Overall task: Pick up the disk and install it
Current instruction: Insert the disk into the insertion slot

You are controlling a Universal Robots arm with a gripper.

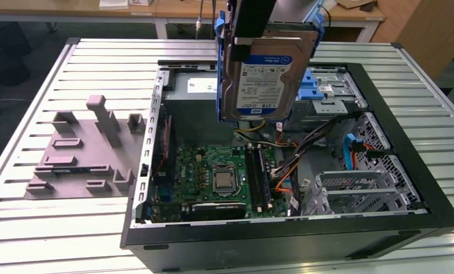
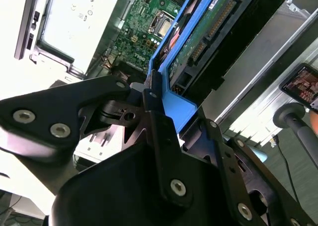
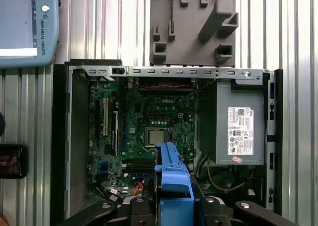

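Observation:
The disk (image 1: 263,74) hangs upright in the air above the open computer case (image 1: 409,142), its white-and-blue label facing the exterior camera and a blue plastic bracket along its sides. My gripper (image 1: 251,35) holds it from above, fingers shut on the bracket's top edge. In the second wrist view the black fingers (image 2: 151,94) clamp the blue bracket, and the disk (image 2: 218,32) shows its underside circuit board and connector. In the first wrist view the bracketed disk (image 3: 171,174) points down over the motherboard (image 3: 149,116), roughly over the case's middle.
A grey power-supply box (image 3: 238,129) sits in one corner of the case. A blue latch with a metal drive cage (image 1: 322,88) stands at the far side. Cables cross the case floor. A grey fixture plate (image 1: 78,154) lies on the slatted table beside the case. A teach pendant (image 3: 25,27) lies nearby.

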